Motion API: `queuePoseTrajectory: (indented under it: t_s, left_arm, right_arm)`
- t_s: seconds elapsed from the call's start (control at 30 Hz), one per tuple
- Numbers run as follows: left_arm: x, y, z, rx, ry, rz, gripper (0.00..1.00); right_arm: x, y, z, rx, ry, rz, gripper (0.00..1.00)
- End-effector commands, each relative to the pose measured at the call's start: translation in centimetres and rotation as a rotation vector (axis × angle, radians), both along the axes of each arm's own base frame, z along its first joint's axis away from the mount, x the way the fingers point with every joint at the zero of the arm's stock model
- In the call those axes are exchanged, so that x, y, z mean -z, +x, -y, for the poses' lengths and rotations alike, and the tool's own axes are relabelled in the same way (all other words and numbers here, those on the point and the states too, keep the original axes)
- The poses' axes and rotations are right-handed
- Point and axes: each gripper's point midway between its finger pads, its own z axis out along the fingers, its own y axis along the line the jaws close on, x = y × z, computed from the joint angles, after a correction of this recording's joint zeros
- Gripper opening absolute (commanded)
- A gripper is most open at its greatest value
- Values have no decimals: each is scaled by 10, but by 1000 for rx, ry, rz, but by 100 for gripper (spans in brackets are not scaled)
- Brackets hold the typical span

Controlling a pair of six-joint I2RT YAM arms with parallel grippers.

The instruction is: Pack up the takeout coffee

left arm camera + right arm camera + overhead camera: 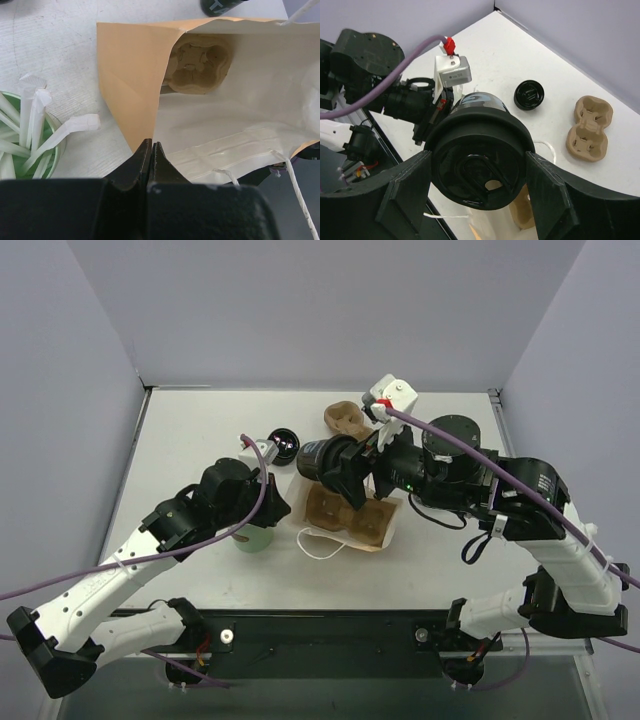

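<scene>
Above the twelve o'clock edge of the paper bag (250,90), my right gripper (477,167) clamps the takeout coffee (480,112) by its sides, poised for loading; at nine o'clock my left gripper (151,150), fully closed, pinches the rim so the mouth gapes.

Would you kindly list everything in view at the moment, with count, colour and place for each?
Lidded cup: one, black, in the right gripper, just above the bag.
Second lidded cup: one, black with a shiny lid, on the table beyond the left gripper.
Green cup: one, green, left of the bag.
Straws: several, white, in the green cup.
Paper bag: one, brown outside and white inside, lying open mid-table.
Cup carriers: two, tan; one inside the bag, one on the far table.
Table: one, white.
Left gripper: black, shut on the bag's edge.
Right gripper: black, closed around the lidded cup.
</scene>
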Motion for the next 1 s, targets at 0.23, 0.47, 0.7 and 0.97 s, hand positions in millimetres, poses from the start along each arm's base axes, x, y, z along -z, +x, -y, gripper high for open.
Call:
queuePoseTrajectory:
  t_s: [0.23,0.47,0.7,0.97]
  left_arm:
    - [-44,11,11,28,-116,172,0]
    - [-44,17,17,30,-171,243,0]
    - [-37,-1,21,104,-224,222,0]
    - [-31,-5,21,121,-226,207,0]
  right_arm:
    - [103,-1,27,-58,-438,-4,48]
    - [167,10,23,-83,-700,-12,46]
    - [192,29,16,-59,-872,73,46]
    - [223,40,28,-42,-871,91,44]
